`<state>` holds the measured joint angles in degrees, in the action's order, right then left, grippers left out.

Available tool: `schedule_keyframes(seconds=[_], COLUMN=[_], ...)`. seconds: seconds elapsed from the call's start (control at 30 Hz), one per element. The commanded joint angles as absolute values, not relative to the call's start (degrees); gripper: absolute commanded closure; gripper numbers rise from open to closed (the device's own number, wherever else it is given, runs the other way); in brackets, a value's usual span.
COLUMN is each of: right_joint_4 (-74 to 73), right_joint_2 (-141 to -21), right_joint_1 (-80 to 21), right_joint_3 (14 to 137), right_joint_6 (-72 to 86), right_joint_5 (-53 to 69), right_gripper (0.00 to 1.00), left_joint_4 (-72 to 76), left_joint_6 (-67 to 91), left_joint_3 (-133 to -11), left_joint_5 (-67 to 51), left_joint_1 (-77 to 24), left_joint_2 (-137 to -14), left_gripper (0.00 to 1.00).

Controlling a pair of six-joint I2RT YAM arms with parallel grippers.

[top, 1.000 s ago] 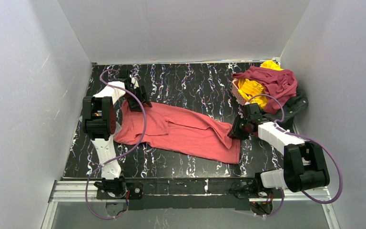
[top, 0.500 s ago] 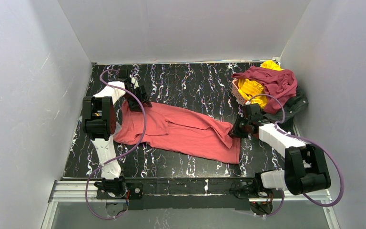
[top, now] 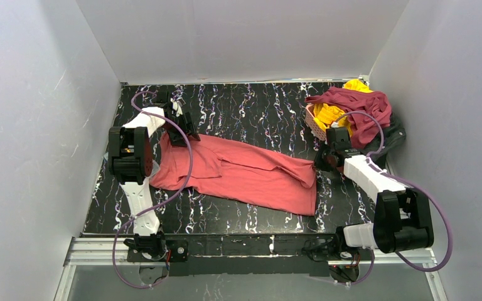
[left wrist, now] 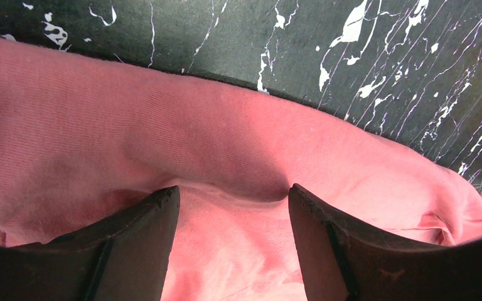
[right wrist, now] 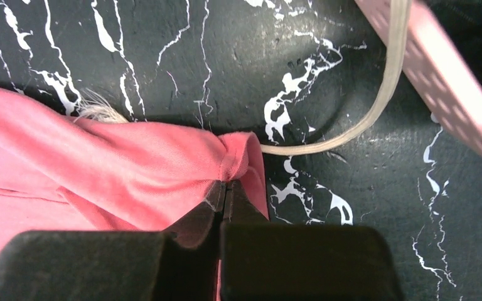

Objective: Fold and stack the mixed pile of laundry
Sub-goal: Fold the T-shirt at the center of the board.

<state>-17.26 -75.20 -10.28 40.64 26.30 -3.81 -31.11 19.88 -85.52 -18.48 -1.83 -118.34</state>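
Right wrist — right gripper (right wrist: 224,188), pinching salmon-red garment (right wrist: 119,169)

**No legible text**

No lettering, labels, brands, numbers or signs can be read in any view. The white streaks on the black worktop (top: 245,106) are marbling, not writing. The salmon-red garment (top: 245,172) lying on the worktop shows plain cloth with no print.
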Motion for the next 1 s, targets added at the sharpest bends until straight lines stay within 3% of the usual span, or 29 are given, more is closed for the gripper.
schedule_keyframes(seconds=[0.0, 0.07, 0.13, 0.37, 0.5, 0.7, 0.97], right_joint_4=[-18.8, -19.9, -20.8, -21.0, -20.7, -23.3, -22.6], right_joint_2=[-74.5, -73.1, -71.7, -66.7, -63.7, -57.0, -58.1], right_joint_1=[-9.8, -9.6, -9.6, -9.6, -9.5, -9.6, -9.9], right_joint_3=[44.6, 44.8, 44.6, 40.5, 36.9, 34.9, 30.6], right_joint_6=[23.8, 23.2, 23.2, 27.7, 32.5, 31.6, 33.8], right_joint_5=[-4.8, -4.0, -2.9, 6.0, 11.5, 10.2, 16.0], right_gripper=[0.98, 0.75, 0.61, 0.3, 0.28, 0.32, 0.43], left_joint_4=[-31.1, -31.1, -31.0, -30.8, -30.8, -30.7, -30.0], left_joint_6=[17.0, 17.2, 17.2, 17.3, 17.4, 17.4, 19.1], left_joint_3=[-84.5, -84.5, -84.5, -84.3, -84.4, -84.4, -83.9], left_joint_5=[-12.2, -12.7, -13.0, -13.2, -13.5, -13.8, -16.6], left_joint_1=[-0.1, 1.7, 1.8, 1.8, 1.8, 1.8, 1.7], left_joint_2=[-121.2, -121.4, -121.4, -121.2, -121.3, -121.3, -115.0], left_gripper=[0.36, 0.36, 0.36, 0.36, 0.36, 0.36, 0.35])
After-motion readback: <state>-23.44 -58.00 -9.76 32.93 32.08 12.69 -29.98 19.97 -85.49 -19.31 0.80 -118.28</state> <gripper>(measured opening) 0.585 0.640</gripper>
